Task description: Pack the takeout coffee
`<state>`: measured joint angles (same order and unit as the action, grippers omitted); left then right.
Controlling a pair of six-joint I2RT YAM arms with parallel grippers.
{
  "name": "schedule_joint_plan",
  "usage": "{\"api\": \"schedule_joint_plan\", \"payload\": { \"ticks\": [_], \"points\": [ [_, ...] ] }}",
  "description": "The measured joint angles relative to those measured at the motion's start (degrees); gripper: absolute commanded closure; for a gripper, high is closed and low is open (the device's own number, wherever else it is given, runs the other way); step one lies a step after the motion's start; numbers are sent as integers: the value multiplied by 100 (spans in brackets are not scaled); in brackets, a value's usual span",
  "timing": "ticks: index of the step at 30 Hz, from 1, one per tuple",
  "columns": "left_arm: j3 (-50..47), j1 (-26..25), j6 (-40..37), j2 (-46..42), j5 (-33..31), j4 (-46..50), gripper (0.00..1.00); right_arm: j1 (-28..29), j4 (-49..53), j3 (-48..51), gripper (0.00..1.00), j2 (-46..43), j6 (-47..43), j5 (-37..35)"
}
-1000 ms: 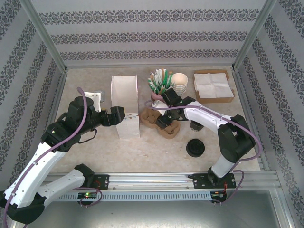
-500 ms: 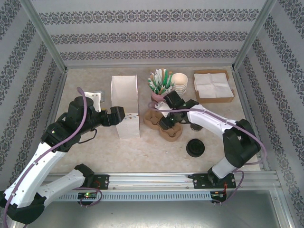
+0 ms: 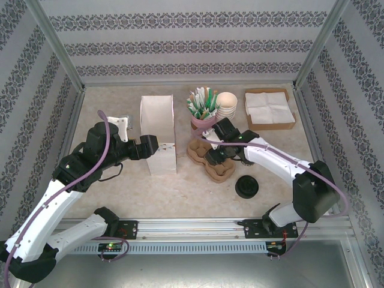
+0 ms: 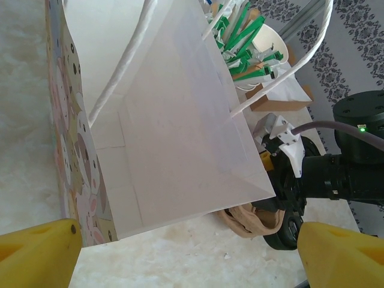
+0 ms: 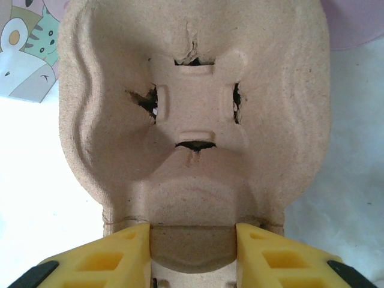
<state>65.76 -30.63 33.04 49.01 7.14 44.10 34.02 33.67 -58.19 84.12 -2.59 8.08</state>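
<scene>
The cup carrier (image 5: pixel 192 120) is held up off the table (image 3: pixel 180 186), just right of centre in the top view, beside the upright paper bag (image 3: pixel 157 129). The right gripper (image 5: pixel 192 252) is clamped on the carrier's middle, between its two cup wells. At the bottom of the right wrist view, that middle part sits squeezed between the two yellow fingers (image 5: pixel 96 258). The left gripper (image 4: pixel 189 258) stands spread wide, grasping nothing. Its yellow tips fill the lower corners of the left wrist view, and the bag's lower end lies just ahead between them.
</scene>
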Motion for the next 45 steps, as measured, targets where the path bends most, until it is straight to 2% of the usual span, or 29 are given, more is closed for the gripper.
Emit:
{"api": "schedule_joint_plan", "payload": {
  "ticks": [8,23,45],
  "points": [
    [-26,0,26,2,20,-4,7,214,31,61,62,0,131,-190],
    [-28,0,42,4,22,-4,7,214,-369,481,61,-378,485,-42],
    [-138,0,48,11,57,-131,7,210,-391,525,53,-610,675,28]
  ]
}}
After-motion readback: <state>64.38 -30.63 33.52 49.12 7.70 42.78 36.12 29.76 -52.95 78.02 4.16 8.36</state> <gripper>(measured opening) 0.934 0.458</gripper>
